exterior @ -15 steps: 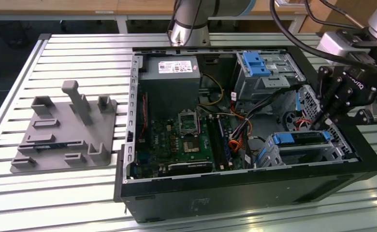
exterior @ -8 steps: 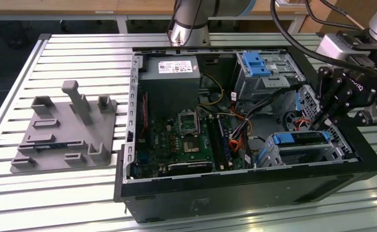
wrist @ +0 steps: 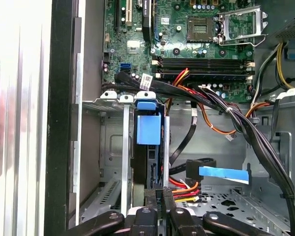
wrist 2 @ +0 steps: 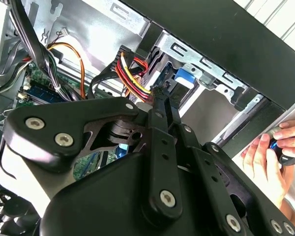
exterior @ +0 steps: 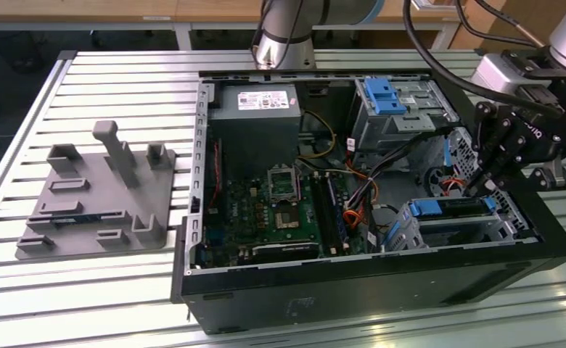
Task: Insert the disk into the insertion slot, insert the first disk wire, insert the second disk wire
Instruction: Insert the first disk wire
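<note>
gripper (wrist 2: pixel 161 93) tight on red-yellow disk wire (wrist 2: pixel 132 74) beside the disk (wrist: pixel 148 129) in the insertion slot (wrist: pixel 111 98); power-supply label (exterior: pixel 266 100) unreadable

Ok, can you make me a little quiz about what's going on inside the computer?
1. True or false: the disk, in its blue carrier, already sits in the insertion slot.
2. What colours are in the wire bundle that the gripper holds? A: green and white. B: red, yellow and black. C: pink only.
3. Fill in the gap: the grey fixture lies on the exterior view's ____ of the computer case.

Key: 1 true; 2 B; 3 left.
</note>
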